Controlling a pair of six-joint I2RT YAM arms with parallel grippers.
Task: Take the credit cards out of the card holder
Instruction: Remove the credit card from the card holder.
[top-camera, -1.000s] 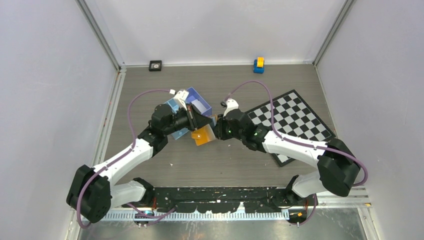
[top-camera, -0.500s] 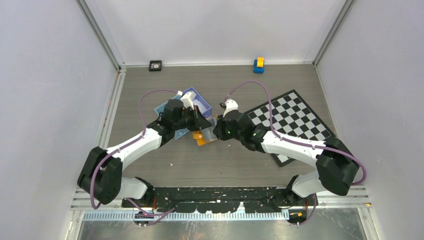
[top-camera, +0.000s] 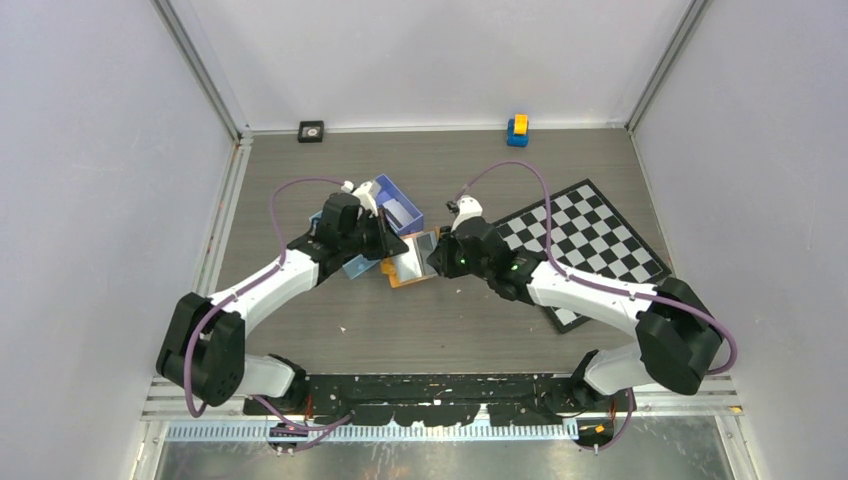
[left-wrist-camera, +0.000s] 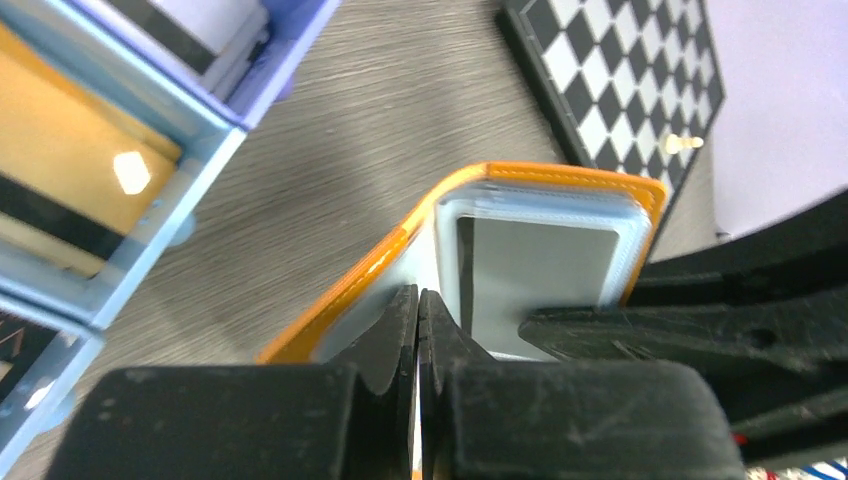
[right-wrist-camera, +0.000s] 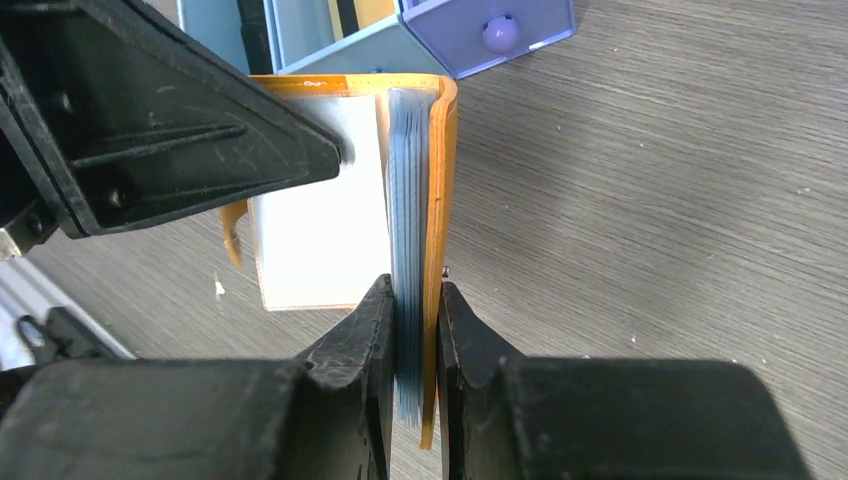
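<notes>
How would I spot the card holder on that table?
Find the checkerboard mat on the right, then look just left of it. Beside the blue tray is the card holder: a small orange folding case, open and pale inside.

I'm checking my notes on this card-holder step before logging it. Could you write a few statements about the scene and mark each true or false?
1. The right gripper is shut on the card holder, clamping its orange cover and inner stack. True.
2. The card holder lies closed on the table. False: it stands open between the two grippers.
3. The left gripper is wide open. False: its fingers are shut together at the holder's other flap.
4. The blue tray sits on the checkerboard. False: it is on the bare table, to the left of the board.
5. A yellow-and-blue block sits near the far wall. True.
</notes>
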